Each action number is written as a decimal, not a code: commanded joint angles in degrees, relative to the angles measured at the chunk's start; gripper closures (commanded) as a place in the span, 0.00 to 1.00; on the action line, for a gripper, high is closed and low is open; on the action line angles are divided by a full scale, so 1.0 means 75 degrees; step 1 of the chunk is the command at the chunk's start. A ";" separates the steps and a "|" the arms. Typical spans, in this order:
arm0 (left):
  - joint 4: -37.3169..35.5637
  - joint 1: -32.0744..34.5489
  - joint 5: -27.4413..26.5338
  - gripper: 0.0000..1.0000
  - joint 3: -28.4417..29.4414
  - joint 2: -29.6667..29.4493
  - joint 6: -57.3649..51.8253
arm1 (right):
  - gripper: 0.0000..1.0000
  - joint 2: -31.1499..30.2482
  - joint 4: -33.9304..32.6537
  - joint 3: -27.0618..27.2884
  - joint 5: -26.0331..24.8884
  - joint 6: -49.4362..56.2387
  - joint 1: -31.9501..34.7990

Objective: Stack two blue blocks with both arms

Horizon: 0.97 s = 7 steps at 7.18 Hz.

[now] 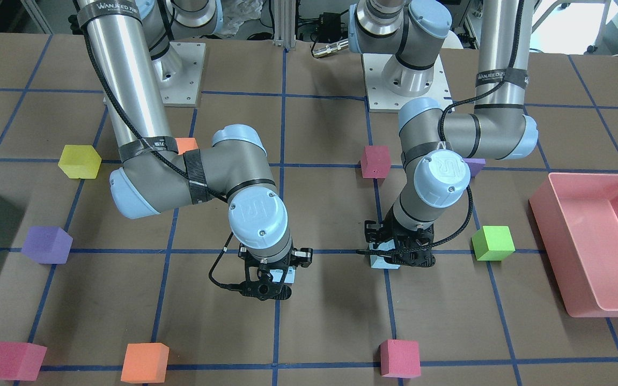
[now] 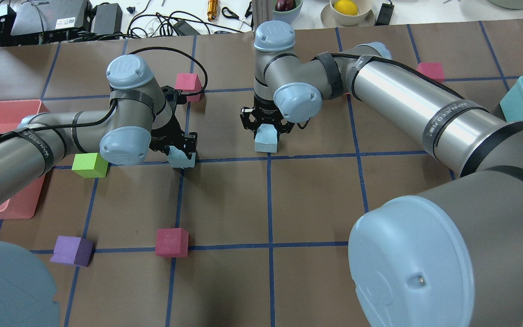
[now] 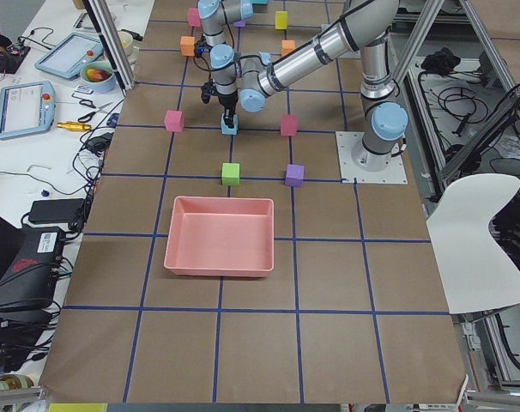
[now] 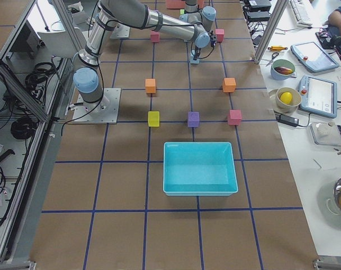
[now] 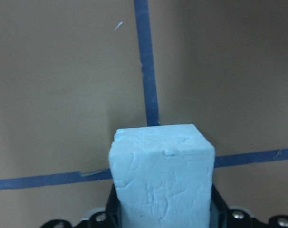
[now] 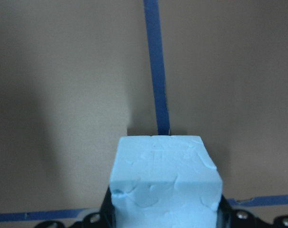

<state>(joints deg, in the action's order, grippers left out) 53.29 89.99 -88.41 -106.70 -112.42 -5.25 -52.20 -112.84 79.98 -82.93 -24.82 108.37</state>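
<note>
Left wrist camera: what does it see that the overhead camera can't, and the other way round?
Only the left wrist view shows the small cracks and dents on the left blue block's face, close up. Only the overhead view shows the left arm, the right arm, the right blue block in the right end effector, a green cube, a purple cube and the pink bin. Both show the left blue block and blue tape lines on the brown table.
</note>
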 commanded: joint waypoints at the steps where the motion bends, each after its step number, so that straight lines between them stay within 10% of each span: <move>1: -0.0131 -0.0046 0.0186 1.00 0.0070 0.0013 -0.0039 | 0.00 0.0011 -0.0002 0.0059 -0.0040 -0.0042 -0.0023; 7: 0.0892 0.0690 0.0163 1.00 0.1589 0.0084 0.1374 | 0.00 -0.1670 0.1574 -0.0492 -0.0438 0.1157 -0.1401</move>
<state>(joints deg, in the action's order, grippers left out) 55.72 92.90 -87.16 -98.68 -111.86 0.95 -59.78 -105.70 76.59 -85.56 -21.43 102.39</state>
